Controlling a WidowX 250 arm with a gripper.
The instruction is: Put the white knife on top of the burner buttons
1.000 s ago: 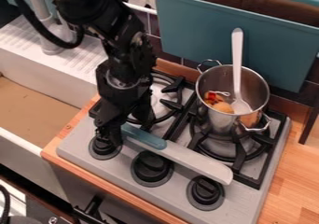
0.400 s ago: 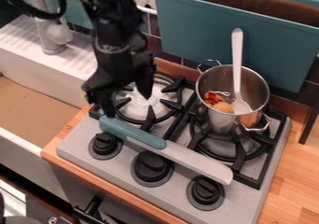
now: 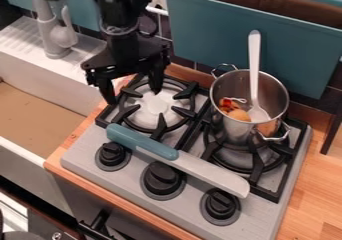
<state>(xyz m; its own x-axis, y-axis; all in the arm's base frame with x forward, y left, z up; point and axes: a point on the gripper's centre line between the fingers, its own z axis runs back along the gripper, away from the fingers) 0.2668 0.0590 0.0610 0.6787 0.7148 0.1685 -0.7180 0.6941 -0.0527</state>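
Note:
My gripper hangs over the left burner's back-left side, its two fingers spread apart with nothing between them. Below and in front of it lies the knife, with a whitish blade and a blue-teal handle. The knife lies diagonally across the stove, its handle end by the left burner grate and its blade tip just above the right knob. Three black burner knobs line the stove front: left, middle and right. The blade passes along the back edge of the middle knob; whether it touches the knobs I cannot tell.
A metal pot with food pieces and a white spoon stands on the right burner. Behind it is a teal bin. At the left are the sink and a grey faucet. Wooden counter borders the stove.
The gripper has risen and moved back from the knife handle, and its fingers now show wide apart. The handle end has come into sight, while the knife lies where it was.

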